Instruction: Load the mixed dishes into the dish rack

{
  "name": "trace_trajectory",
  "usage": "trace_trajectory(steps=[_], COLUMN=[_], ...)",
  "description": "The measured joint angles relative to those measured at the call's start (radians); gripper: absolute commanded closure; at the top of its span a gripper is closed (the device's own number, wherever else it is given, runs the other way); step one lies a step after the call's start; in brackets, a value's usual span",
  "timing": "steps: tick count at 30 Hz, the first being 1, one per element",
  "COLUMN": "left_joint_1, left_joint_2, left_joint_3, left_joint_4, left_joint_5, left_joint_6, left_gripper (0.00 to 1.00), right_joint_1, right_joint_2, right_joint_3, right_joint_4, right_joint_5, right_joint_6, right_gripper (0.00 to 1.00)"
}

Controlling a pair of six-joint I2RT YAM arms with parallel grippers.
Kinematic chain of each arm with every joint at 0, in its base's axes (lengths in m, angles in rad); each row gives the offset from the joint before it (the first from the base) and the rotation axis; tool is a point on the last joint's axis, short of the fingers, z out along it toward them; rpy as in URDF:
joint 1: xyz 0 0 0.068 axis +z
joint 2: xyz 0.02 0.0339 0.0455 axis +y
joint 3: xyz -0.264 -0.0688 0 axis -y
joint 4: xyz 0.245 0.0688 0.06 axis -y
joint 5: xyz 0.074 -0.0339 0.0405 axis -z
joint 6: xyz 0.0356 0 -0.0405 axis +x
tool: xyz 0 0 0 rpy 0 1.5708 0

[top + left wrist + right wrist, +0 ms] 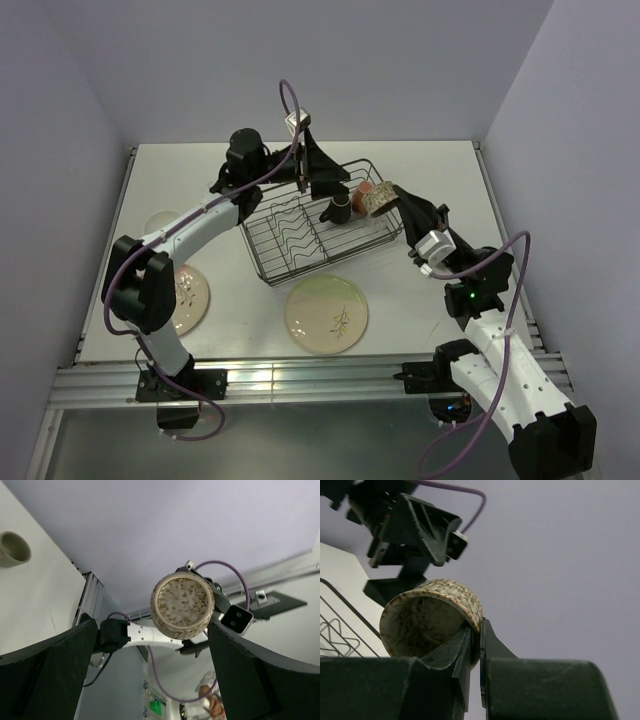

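Two plates not yet racked: green-tinted cream plate [326,314] and pink-tinted cream plate [185,298] on the white table [430,170]. Right gripper [476,635] pinches the speckled brown mug [381,199] by its rim above the black wire dish rack [300,245]; left gripper [322,183] gapes wide.

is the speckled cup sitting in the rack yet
No, the right gripper pinches the speckled cup by its rim and holds it in the air.

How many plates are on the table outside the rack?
2. A green-tinted plate lies in front of the dish rack; a pink-tinted plate lies to its left, partly covered by the left arm. None shows in the rack, though the arms hide part.
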Motion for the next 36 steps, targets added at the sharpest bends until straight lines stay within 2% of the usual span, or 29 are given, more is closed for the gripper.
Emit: trace_trajectory(steps=[9,15,19,28,29,31,35,36], left_joint_1=[-0.016,-0.032,-0.044,-0.067,-0.067,-0.063,-0.063,-0.063], left_joint_2=[0.0,0.011,0.011,0.01,0.008,0.003,-0.002,-0.002], left_joint_3=[-0.097,-0.115,-0.115,-0.114,-0.114,-0.114,-0.111,-0.111], left_joint_4=[0.372,0.541,0.53,0.276,0.257,0.237,0.255,0.269], left_joint_5=[0.142,0.192,0.209,0.233,0.233,0.234,0.237,0.238], left_joint_6=[-0.24,-0.364,-0.353,-0.175,-0.165,-0.151,-0.161,-0.174], left_gripper=[0.01,0.01,0.01,0.05,0.07,0.17,0.41,0.5], right_joint_1=[0.115,0.208,0.25,0.28,0.28,0.28,0.28,0.28], right_joint_2=[0.005,0.022,0.05,0.101,0.102,0.109,0.114,0.114], right_joint_3=[-0.013,-0.016,-0.016,-0.016,-0.016,-0.016,-0.019,-0.02], right_joint_4=[0.005,0.016,0.024,0.03,0.027,0.027,0.028,0.029], right_joint_5=[0.001,0.021,0.037,0.066,0.066,0.067,0.069,0.069], right_joint_6=[-0.048,-0.084,-0.097,-0.109,-0.109,-0.109,-0.113,-0.115], right_gripper=[1.0,1.0,1.0,1.0,1.0,1.0,1.0,1.0])
